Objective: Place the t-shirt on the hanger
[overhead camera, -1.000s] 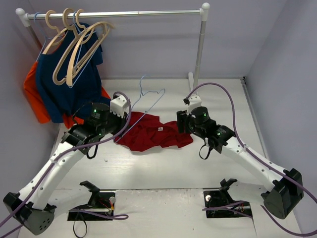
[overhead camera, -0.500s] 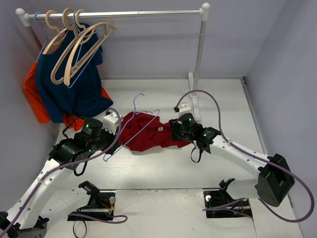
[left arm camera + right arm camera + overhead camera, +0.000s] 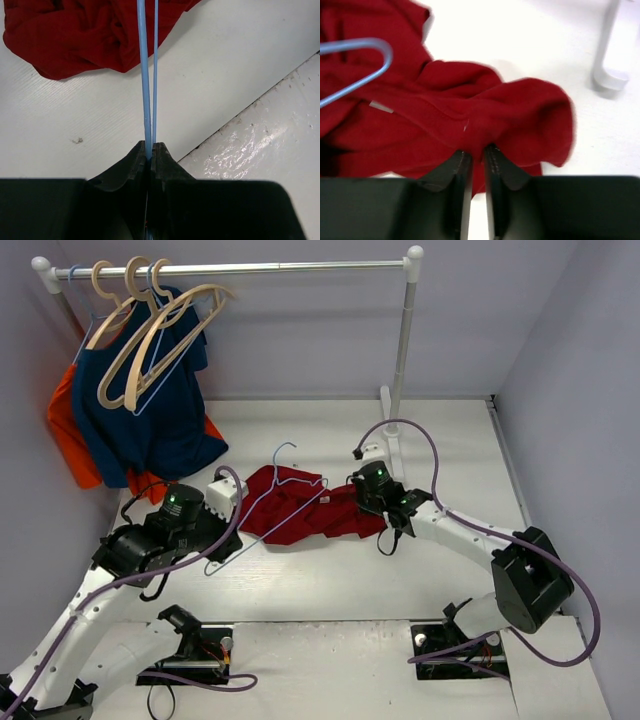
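1. My left gripper (image 3: 150, 151): jaws pressed together on the light-blue wire hanger (image 3: 144, 90), pinching two of its wires at one end.
2. The hanger slants up and away from me across the crumpled dark red t-shirt (image 3: 300, 515). In the top view its hook points toward the back wall.
3. My right gripper (image 3: 477, 150): jaws nearly shut, pinching a fold of cloth at the shirt's right edge. The cloth bunches up just beyond the tips.
4. The t-shirt lies in a heap on the white table (image 3: 330, 580), between my two wrists. Its white neck label (image 3: 381, 107) faces up, just beside the hanger's rounded corner.
5. Done, by my reading: both pieces are in my grasp and brought together.
6. Not done: the hanger rests over the cloth, not inside it. No wire passes through the neck, and neither shoulder is seated.
7. Left to do, as I judge it: open the neck or hem, slide the wire in, and settle the shoulders.
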